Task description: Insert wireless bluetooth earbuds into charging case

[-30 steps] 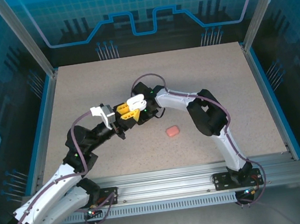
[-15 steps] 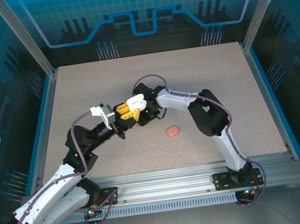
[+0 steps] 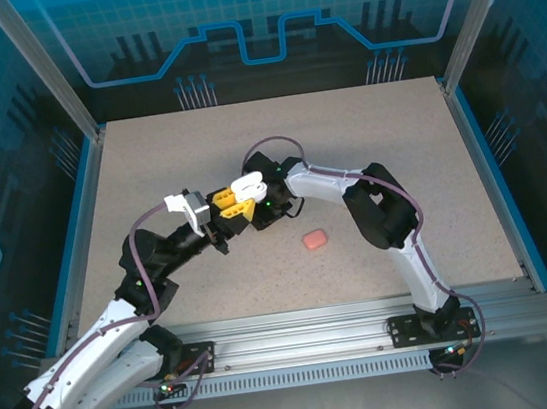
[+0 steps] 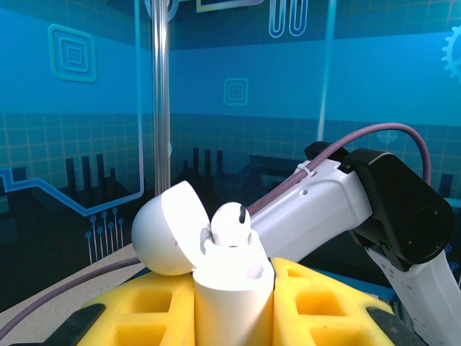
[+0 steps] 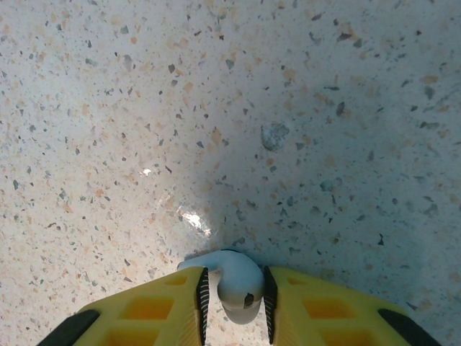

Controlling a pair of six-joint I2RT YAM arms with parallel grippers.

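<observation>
Clasping the open case (image 4: pixel 231 282), left hand (image 4: pixel 232 321) faces right hand (image 5: pixel 233 306) closing on an earbud (image 5: pixel 238 282), pink case (image 3: pixel 314 241) nearby.

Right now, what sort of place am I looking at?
Likely a robot test cell or demo booth: a left arm and right arm bolted to a metal rail, a speckled table, printed panels with blue circuit-style graphics.
</observation>
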